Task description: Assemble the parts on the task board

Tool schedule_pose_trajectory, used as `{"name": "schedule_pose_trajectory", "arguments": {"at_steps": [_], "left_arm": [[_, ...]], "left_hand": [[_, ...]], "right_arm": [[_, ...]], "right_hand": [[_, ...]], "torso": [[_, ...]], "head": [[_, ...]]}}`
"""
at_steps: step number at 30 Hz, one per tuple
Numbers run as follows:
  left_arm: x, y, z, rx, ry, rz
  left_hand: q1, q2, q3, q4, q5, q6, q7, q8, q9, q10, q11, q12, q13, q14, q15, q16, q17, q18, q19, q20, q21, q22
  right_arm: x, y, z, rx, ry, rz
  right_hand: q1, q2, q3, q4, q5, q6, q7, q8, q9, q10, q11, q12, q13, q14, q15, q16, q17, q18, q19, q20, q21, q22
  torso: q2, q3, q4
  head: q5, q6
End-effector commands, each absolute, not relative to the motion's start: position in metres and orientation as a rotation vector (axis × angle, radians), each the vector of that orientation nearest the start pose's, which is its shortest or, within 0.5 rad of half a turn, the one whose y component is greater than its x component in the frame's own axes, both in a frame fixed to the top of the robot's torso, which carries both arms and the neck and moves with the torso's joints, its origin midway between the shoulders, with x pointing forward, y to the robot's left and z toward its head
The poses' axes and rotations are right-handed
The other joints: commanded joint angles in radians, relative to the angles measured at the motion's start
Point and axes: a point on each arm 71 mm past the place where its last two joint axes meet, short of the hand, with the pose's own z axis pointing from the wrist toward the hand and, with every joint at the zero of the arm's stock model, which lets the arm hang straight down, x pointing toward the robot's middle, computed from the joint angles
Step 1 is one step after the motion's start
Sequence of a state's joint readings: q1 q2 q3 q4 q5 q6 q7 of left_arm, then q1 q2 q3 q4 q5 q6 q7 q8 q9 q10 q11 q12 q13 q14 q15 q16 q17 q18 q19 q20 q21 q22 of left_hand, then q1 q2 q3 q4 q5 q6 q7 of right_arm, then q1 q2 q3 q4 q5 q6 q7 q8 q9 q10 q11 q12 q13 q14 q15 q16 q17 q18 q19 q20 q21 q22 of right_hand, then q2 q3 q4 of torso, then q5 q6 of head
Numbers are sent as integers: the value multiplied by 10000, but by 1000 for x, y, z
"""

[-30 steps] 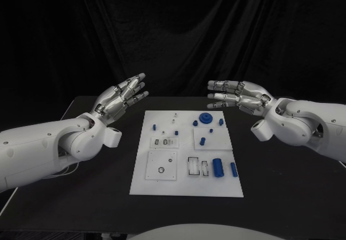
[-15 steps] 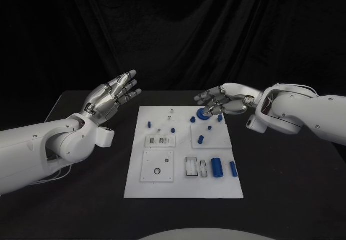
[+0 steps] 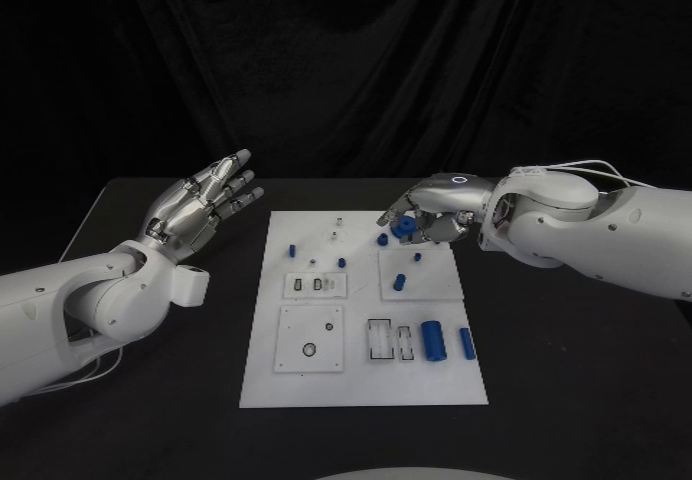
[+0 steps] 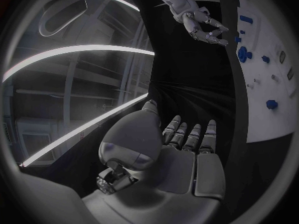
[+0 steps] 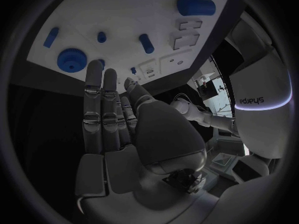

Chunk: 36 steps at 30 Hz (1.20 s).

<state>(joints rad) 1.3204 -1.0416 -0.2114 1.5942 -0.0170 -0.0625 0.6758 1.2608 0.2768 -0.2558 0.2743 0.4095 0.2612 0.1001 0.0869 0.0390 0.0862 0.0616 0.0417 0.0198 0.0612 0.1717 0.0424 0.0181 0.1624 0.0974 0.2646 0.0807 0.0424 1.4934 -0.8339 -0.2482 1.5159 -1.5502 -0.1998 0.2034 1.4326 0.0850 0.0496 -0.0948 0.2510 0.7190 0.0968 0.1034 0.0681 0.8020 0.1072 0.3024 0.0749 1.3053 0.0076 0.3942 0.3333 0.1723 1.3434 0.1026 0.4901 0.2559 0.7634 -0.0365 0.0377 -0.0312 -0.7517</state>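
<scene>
The blue gear-like part sits near the far right corner of the task board, and it appears to be the piece now being reached for: the right hand hangs directly over it, fingers curved downward and partly drawn in. Whether they already touch the gear I cannot tell; in the right wrist view the gear lies just beyond the fingertips with nothing plainly pinched, so I judge the hand empty and the step to be the reach for a first pick. Other blue parts lie untouched: small pegs in the board's middle, a thick cylinder and a slimmer one toward the near right corner. The next move calls for a short descent and closing the fingers around the gear's rim without knocking the small peg just beside it. The left hand is raised above the surface, off the board's far left corner, fingers straight and apart, holding nothing.
</scene>
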Motion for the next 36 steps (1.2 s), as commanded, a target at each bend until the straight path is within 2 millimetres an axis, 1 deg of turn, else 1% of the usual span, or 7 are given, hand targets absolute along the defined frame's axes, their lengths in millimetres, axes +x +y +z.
{"name": "schedule_pose_trajectory", "arguments": {"at_steps": [1, 2, 3, 9, 21, 30, 36], "left_arm": [[458, 279, -146, -8095, 11478, -18451], [458, 280, -146, -8099, 11475, -18441], [458, 280, -146, -8104, 11474, -18431], [456, 283, -145, -8165, 11495, -18363], [455, 284, -145, -8165, 11479, -18394], [455, 286, -145, -8114, 11411, -18413], [453, 285, -144, -7492, 11572, -18309]], "left_hand": [[118, -10, 59, -4, 88, 75, 27, 37, 10, -10, 88, 68, 15, 13, 72, 56, 13, 81, 20, 89, 48, 17], [129, -8, 66, -11, 108, 83, 28, 39, 11, -5, 88, 72, 17, 17, 77, 59, 14, 79, 19, 92, 47, 16], [140, -8, 72, -18, 131, 89, 29, 40, 12, -6, 89, 72, 16, 22, 83, 63, 15, 77, 24, 96, 50, 17], [173, -5, 90, -38, 183, 118, 34, 46, 15, 6, 92, 81, 19, 48, 104, 83, 21, 72, 44, 111, 67, 22], [239, 9, 133, -79, 274, 141, 43, 48, 17, 11, 99, 88, 20, 72, 152, 104, 24, 63, 78, 150, 94, 30], [309, 3, 169, -130, 362, 197, 37, 60, 24, 19, 91, 98, 22, 107, 196, 133, 31, 65, 111, 197, 119, 36], [329, -9, 174, -146, 393, 226, 19, 68, 28, 16, 69, 97, 21, 27, 201, 73, 7, 66, 85, 208, 97, 23]], "right_arm": [[492, -183, -116, -7513, 14382, 5436], [491, -183, -115, -7549, 14269, 5321], [491, -182, -115, -7565, 14200, 5244], [489, -182, -113, -7634, 14135, 4818], [495, -179, -113, -7501, 14049, 4385], [501, -171, -116, -7559, 13903, 4460], [505, -171, -119, -7578, 13954, 4415]], "right_hand": [[-326, -266, 670, 252, -31, 756, -72, -9, 103, 1017, -263, -559, -83, 1380, -427, 5458, 4192, -1102, 1562, -443, 8058, 9241], [-389, -503, 1008, 332, -91, 898, -174, -68, 129, 1279, -320, -834, -88, 1183, -288, 6578, 5123, -1087, 1306, -557, 8552, 9749], [-569, -759, 1221, 522, -262, 970, -148, -135, 142, 1507, -320, -1005, -59, 1400, -422, 7606, 6208, -1221, 1398, -415, 9270, 10658], [-764, -1113, 1601, 869, -450, 1057, -152, -245, 164, 1669, -327, -1292, -21, 1612, -445, 8388, 7050, -1305, 1427, -318, 9782, 11363], [-715, -1239, 1777, 990, -207, 913, -227, -347, 146, 1443, -292, -1560, 13, 1632, -421, 8544, 7222, -1316, 1388, -286, 9866, 11502], [-816, -1336, 1915, 1134, -274, 1114, -170, -272, 206, 1692, -317, -1572, 81, 2098, -445, 9734, 8894, -1348, 1461, -295, 9984, 11698], [-875, -1393, 1969, 1186, -168, 1215, -146, -251, 232, 1717, -332, -1629, 79, 2109, -456, 9746, 8791, -1342, 1472, -312, 9993, 11698]], "torso": [[235, -5, 25], [258, -8, 34], [273, -11, 40], [403, -25, 83], [580, -68, 130], [622, -49, 160], [619, -49, 148]], "head": [[-44, 89], [-59, 106], [-69, 105], [-179, 149], [-222, 279], [-309, 432], [-238, 461]]}}
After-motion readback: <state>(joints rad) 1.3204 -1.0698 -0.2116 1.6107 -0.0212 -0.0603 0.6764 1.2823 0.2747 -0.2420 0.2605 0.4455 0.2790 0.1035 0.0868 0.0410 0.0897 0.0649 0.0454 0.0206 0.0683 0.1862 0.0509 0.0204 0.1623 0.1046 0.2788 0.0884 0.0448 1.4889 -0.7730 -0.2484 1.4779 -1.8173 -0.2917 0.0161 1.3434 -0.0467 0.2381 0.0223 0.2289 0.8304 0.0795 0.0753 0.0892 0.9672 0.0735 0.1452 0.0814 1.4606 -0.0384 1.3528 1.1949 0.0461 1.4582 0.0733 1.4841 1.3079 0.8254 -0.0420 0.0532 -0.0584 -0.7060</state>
